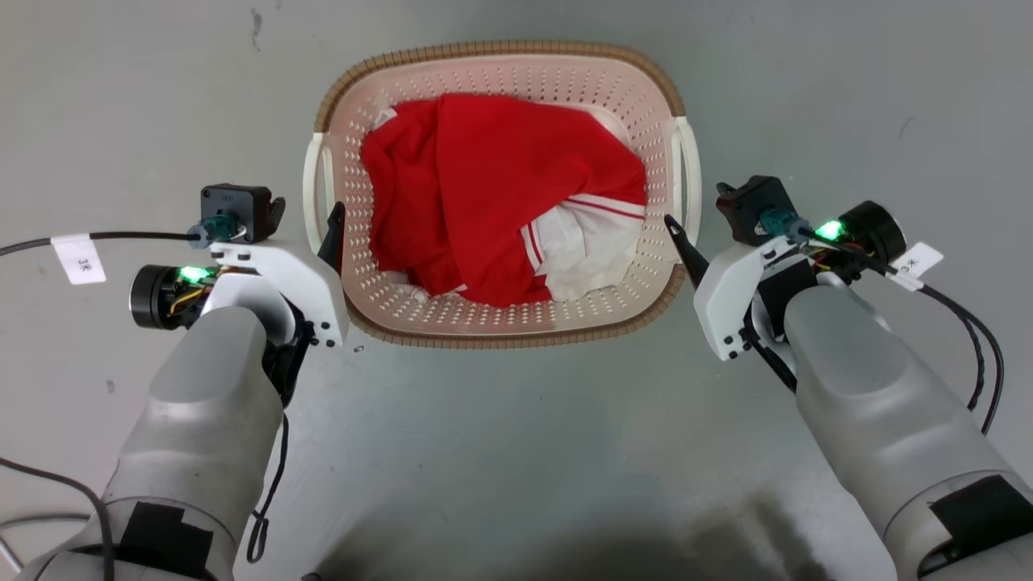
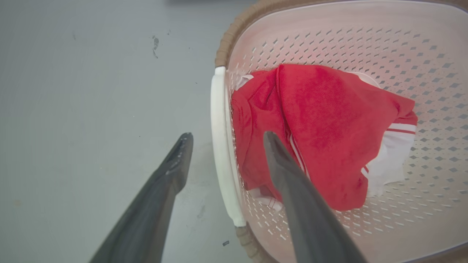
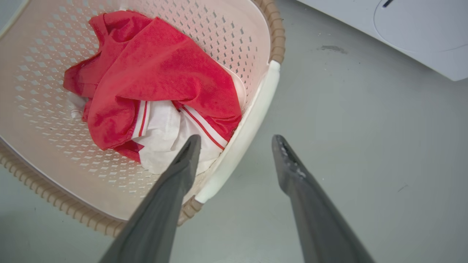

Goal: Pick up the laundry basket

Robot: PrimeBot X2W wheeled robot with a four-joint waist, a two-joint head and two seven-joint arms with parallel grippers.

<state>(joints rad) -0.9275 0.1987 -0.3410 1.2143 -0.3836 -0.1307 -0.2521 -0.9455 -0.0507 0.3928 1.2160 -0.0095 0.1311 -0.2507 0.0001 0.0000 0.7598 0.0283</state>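
Note:
The laundry basket [image 1: 500, 50] stands on the grey floor, cream and perforated with a brown woven-look rim, holding a red and white garment [image 1: 500, 186]. My left gripper [image 1: 327, 222] is open at the basket's white left handle [image 1: 311, 177]. In the left wrist view the left gripper [image 2: 226, 136] straddles that handle [image 2: 219, 164], one finger outside and one inside the basket [image 2: 329, 40]. My right gripper [image 1: 682, 234] is open at the right handle [image 1: 690, 177]. In the right wrist view the right gripper [image 3: 236, 138] straddles its handle [image 3: 256, 109] the same way.
A white appliance [image 3: 420, 29] stands on the floor beyond the basket's right side. Black cables [image 1: 976, 339] trail from both wrists. Grey floor [image 1: 516, 452] lies all round the basket.

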